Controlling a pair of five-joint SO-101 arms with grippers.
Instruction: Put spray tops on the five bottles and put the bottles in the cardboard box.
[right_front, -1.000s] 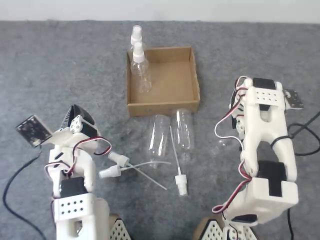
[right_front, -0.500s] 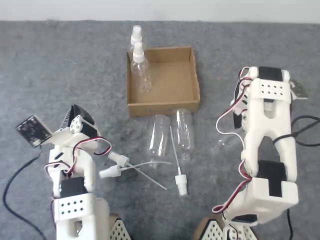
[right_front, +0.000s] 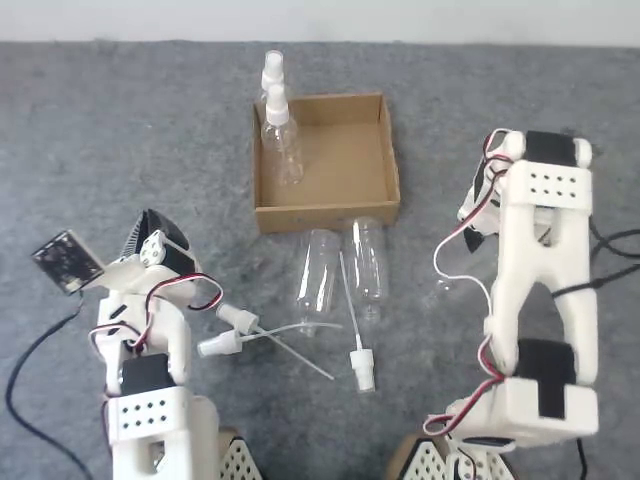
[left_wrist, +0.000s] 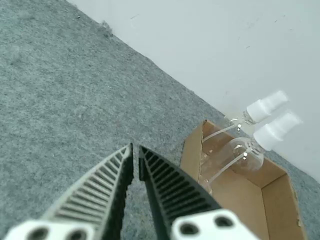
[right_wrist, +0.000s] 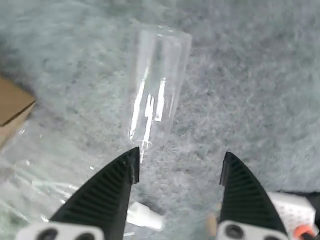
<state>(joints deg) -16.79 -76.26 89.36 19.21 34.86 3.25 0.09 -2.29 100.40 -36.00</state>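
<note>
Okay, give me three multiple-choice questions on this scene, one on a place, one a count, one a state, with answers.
1. Where do the two uncapped bottles nearest the cardboard box lie? A inside it; B on the carpet before it; C in a gripper.
2. How many loose spray tops lie on the carpet? A one; B five; C three.
3. The right gripper is: A open; B shut on a bottle; C shut on a top.
Answers: B, both lie by its near wall; C, three show there; A, its jaws stand apart over a bottle.
</note>
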